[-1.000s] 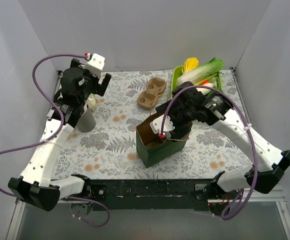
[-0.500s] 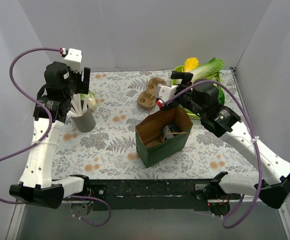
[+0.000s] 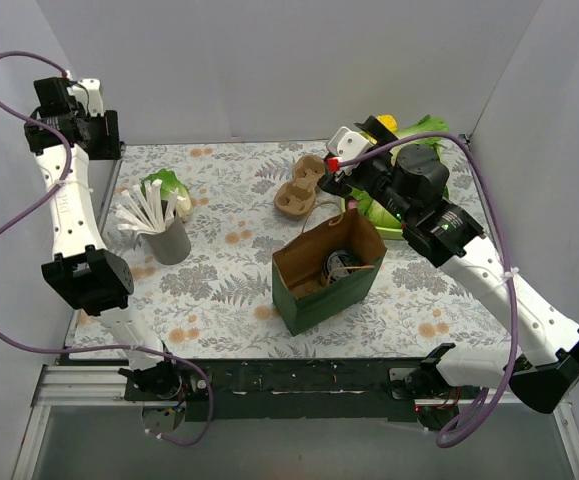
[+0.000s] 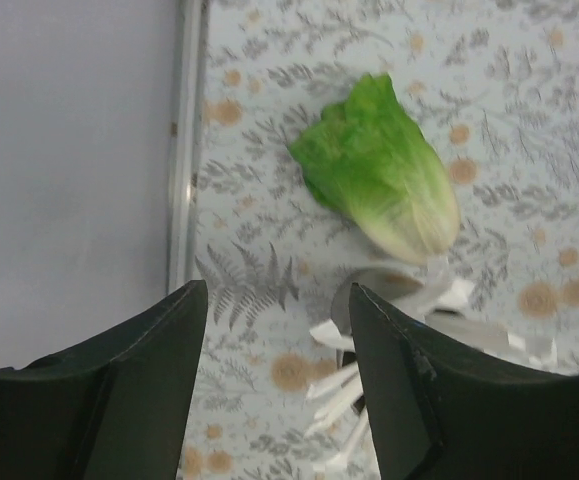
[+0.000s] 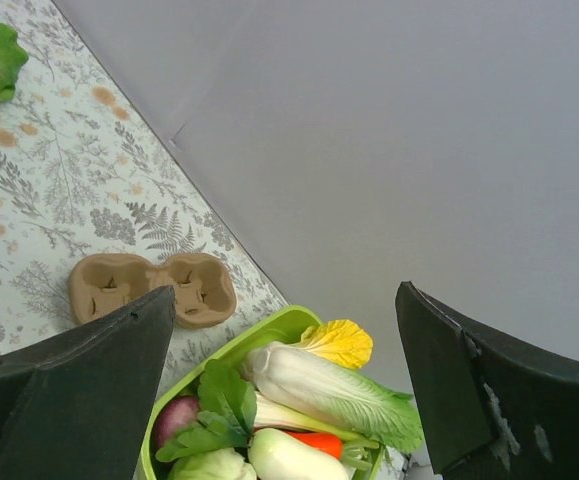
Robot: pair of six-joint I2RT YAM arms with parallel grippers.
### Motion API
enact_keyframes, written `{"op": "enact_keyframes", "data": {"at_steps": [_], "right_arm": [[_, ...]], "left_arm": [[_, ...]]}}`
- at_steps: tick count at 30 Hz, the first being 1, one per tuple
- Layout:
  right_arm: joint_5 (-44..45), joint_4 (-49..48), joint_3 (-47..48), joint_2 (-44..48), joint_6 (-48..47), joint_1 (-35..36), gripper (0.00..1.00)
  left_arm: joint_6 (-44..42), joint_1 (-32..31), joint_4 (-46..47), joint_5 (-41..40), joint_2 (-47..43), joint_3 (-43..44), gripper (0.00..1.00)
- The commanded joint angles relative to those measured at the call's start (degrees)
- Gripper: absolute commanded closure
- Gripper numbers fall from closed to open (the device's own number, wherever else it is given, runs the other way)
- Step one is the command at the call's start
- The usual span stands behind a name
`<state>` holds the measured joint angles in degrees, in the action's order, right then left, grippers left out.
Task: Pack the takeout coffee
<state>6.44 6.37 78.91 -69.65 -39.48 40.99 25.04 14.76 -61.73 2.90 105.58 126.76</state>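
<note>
Floral table (image 3: 224, 290): coffee (image 3: 341, 266) half-hidden in bag (image 3: 314, 302); left gripper (image 4: 277, 300), right gripper (image 5: 284, 300) parted, empty.

White arms (image 3: 69, 210), purple cables (image 3: 19, 53), apparently black fingers (image 4: 139, 400)

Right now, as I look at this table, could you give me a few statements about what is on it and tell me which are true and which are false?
1. The coffee cup with the black lid sits inside the paper bag. True.
2. The cardboard carrier holds two cups. False: both of its pockets are empty.
3. The right end effector grips a carrot. False: its jaws stand wide open with nothing between them.
4. The lettuce lies beside the grey cup of utensils. True.
5. The paper bag lies on its side. False: it stands upright with its mouth open.
</note>
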Motion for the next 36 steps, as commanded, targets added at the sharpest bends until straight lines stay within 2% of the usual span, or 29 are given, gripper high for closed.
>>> {"op": "enact_keyframes", "data": {"at_steps": [1,4,9,14,18,29,36], "right_arm": [[-1.95,-2.86,-1.92,3.29,4.24,-0.04,0.02],[-2.74,-3.47,-3.32,3.82,5.21,-0.04,0.02],[-3.71,-3.21,-4.21,3.64,5.12,-0.12,0.02],[-3.89,-2.16,-3.15,2.85,4.59,-0.12,0.02],[-4.06,-1.36,-3.33,2.94,3.89,-0.21,0.02],[-4.68,-0.75,-2.45,1.27,3.36,-0.21,0.02],[-4.68,-0.66,-2.71,1.09,3.01,-0.21,0.02]], "left_arm": [[-5.34,-0.26,-8.77,13.53,-6.34,-3.77,0.42],[-7.72,0.17,-7.26,14.59,-7.76,-9.59,0.44],[-10.79,0.26,-9.89,14.59,-2.24,-6.01,0.45],[-11.15,0.26,-12.62,14.42,1.21,-1.69,0.5],[-11.59,0.35,-10.52,11.53,0.51,-3.44,0.5],[-10.97,0.44,-9.54,10.99,0.76,-9.86,0.54],[-10.89,0.53,-9.9,12.22,0.68,-10.39,0.65]]}}
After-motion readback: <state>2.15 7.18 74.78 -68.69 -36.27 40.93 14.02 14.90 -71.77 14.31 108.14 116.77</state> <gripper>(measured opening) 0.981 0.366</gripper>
